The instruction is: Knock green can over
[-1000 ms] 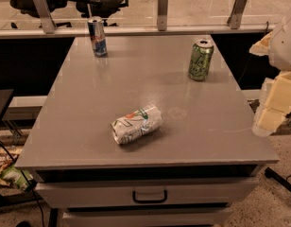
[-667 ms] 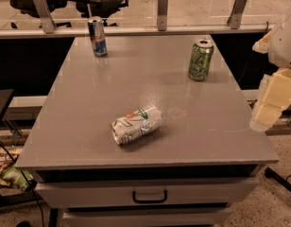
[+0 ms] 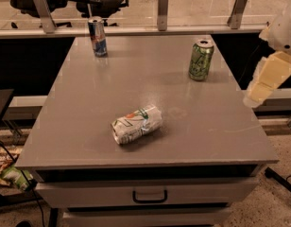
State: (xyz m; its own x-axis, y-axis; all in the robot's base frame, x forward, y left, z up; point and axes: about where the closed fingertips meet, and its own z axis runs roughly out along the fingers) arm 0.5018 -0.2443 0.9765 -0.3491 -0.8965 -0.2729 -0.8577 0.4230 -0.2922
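Since the earlier frame the gripper (image 3: 257, 92) has edged in toward the table (image 3: 79, 136), while the green can (image 3: 201, 59) has not moved. Light green with pale markings and a silver top, the can stands upright near the table's far right corner. Angled down and left from the white arm (image 3: 283, 31), the pale gripper hangs off the table's right edge, apart from the can; it is fully open.

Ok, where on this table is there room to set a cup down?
The front-left stretch of the table, left of the white packet, is bare; so is the middle between the blue can, green can and packet. Tightest along the right edge, where the gripper hangs.
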